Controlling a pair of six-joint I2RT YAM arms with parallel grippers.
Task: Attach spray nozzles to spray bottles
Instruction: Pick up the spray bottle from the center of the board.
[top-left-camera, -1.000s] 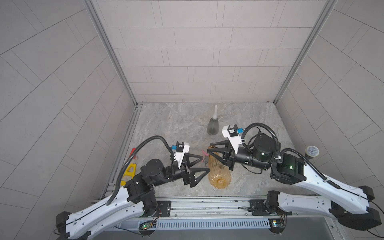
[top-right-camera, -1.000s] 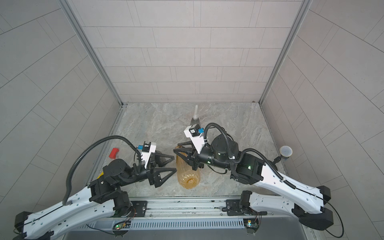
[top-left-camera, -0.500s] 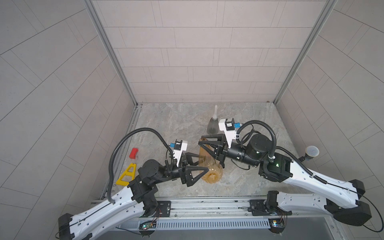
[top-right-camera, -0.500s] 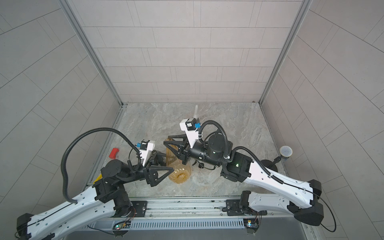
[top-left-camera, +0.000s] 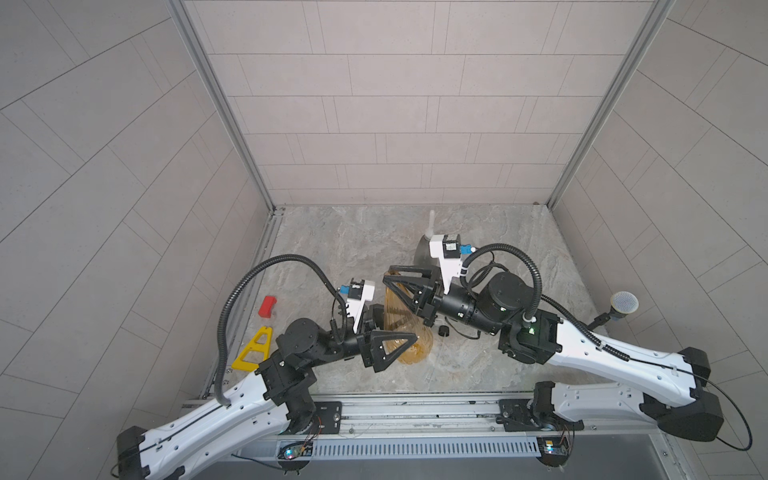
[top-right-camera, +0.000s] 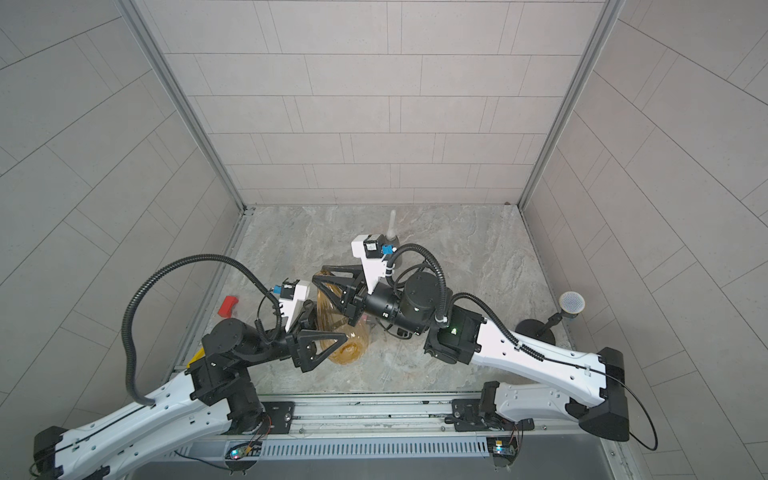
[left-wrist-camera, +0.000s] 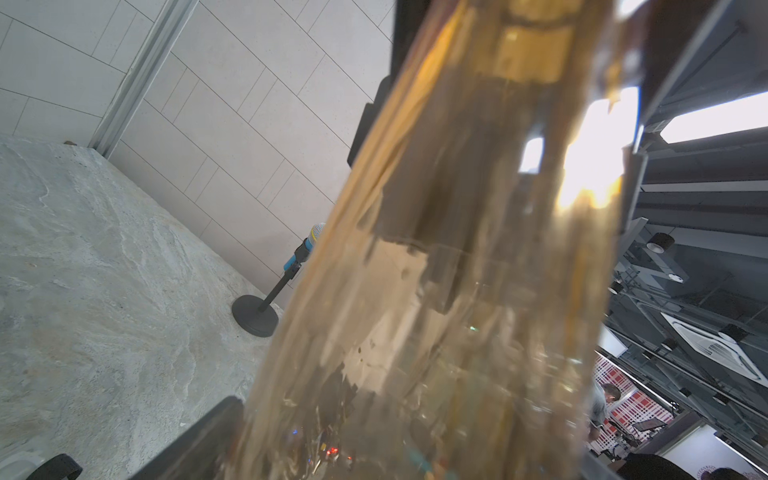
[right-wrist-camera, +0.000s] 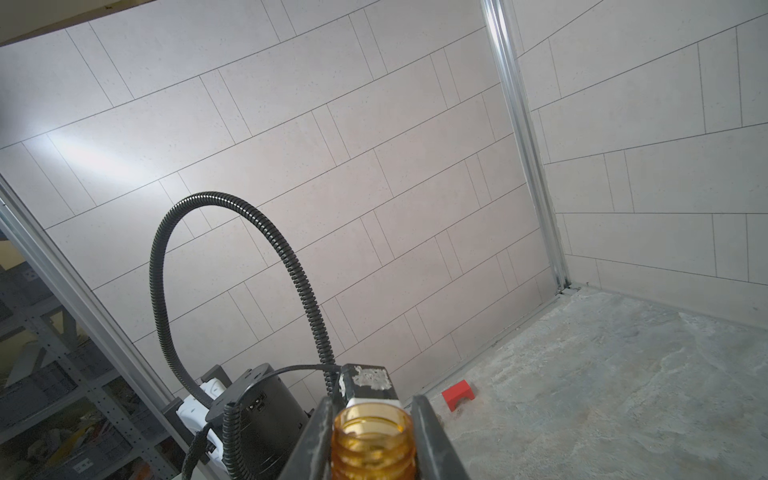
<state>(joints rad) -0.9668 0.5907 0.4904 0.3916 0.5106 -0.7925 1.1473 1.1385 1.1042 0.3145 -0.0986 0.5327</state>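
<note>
An orange-amber spray bottle is tilted above the floor, its base low toward the front. My right gripper is shut on its threaded open neck, one finger on each side. My left gripper is open, and its jaws stand wide on either side of the bottle's lower body. In the left wrist view that bottle fills most of the picture. A smoky grey spray bottle with a slim whitish top stands behind the right gripper. No spray nozzle shows clearly.
A red block and a yellow triangular piece lie by the left wall. A small black cap sits under the right arm. A microphone on a stand is at the right wall.
My right gripper has carried the amber bottle's neck left and back, tilting the bottle. The bottle's body now sits between my open left jaws, which have shifted slightly.
</note>
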